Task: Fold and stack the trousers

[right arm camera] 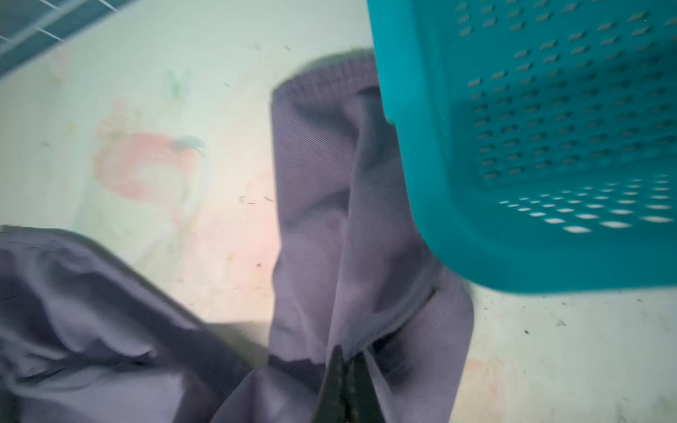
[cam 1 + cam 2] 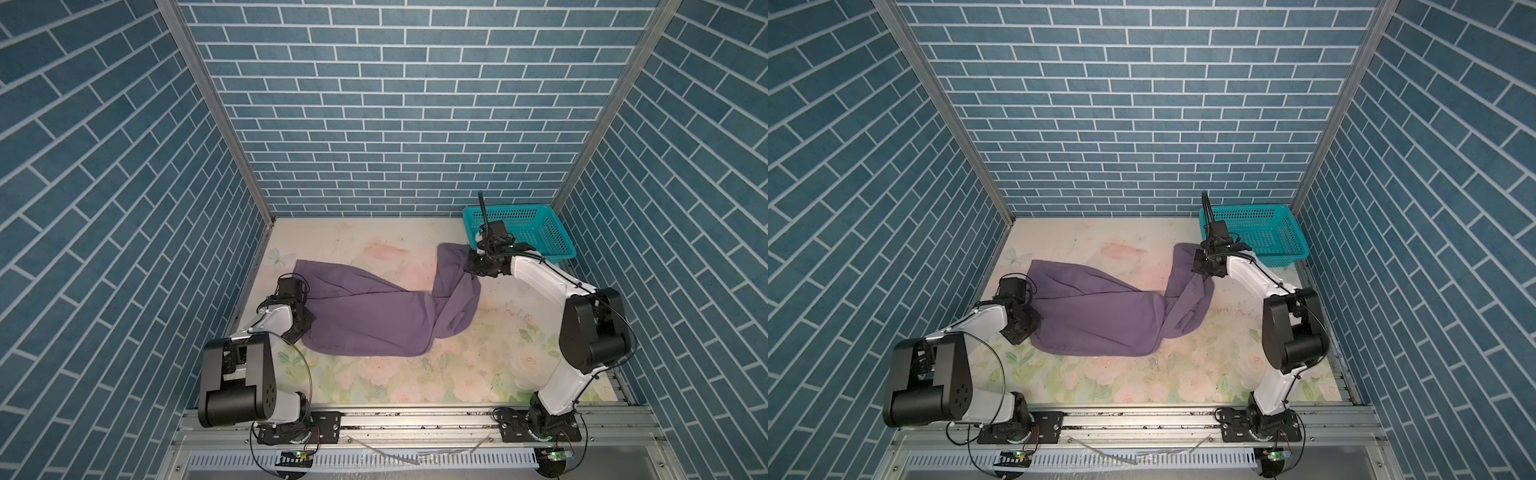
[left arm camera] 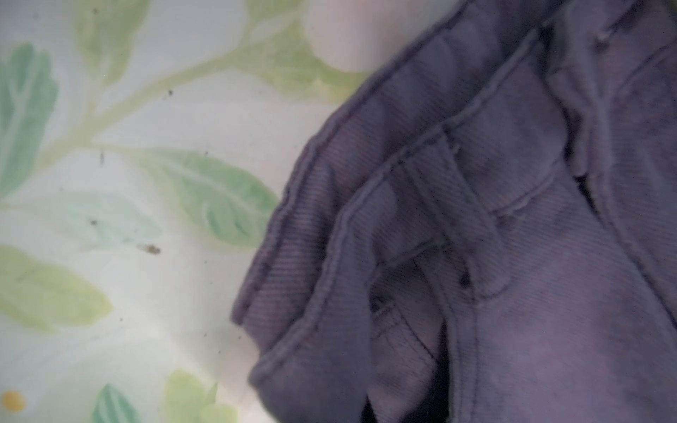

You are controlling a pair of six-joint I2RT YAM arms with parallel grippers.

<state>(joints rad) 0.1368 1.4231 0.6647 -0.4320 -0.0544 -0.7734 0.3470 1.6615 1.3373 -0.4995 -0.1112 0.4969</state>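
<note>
In both top views we see the trousers (image 2: 365, 316) (image 2: 1100, 320), a muted purple pair, lying crumpled across the middle of a table (image 2: 374, 374) covered in a pale flower print. Their broad part spreads flat toward the left. Toward the right the cloth twists and runs up to the back right corner, where a teal basket (image 2: 511, 209) stands against the blue brick-patterned wall.

The left gripper (image 2: 306, 316) (image 2: 1034, 318) sits at the left edge of the cloth. Its fingers are hidden under its own wrist, so we cannot tell whether it is open or closed. The right gripper (image 2: 471, 266) (image 2: 1198, 266) is at the far right end of the trousers, just in front of the basket, with cloth gathered up to it.

In the left wrist view we see the waistband (image 3: 329, 238) of the trousers close up, with stitched seams and a belt loop (image 3: 458, 219), lying on green leaf print. Here too the left gripper's jaws are out of sight.

In the right wrist view the right gripper's two dark fingertips (image 1: 335, 392) are pressed together on a taut ridge of purple cloth. The trouser leg runs away from them alongside the basket's perforated wall (image 1: 513, 146). We cannot tell whether cloth and basket touch.
</note>
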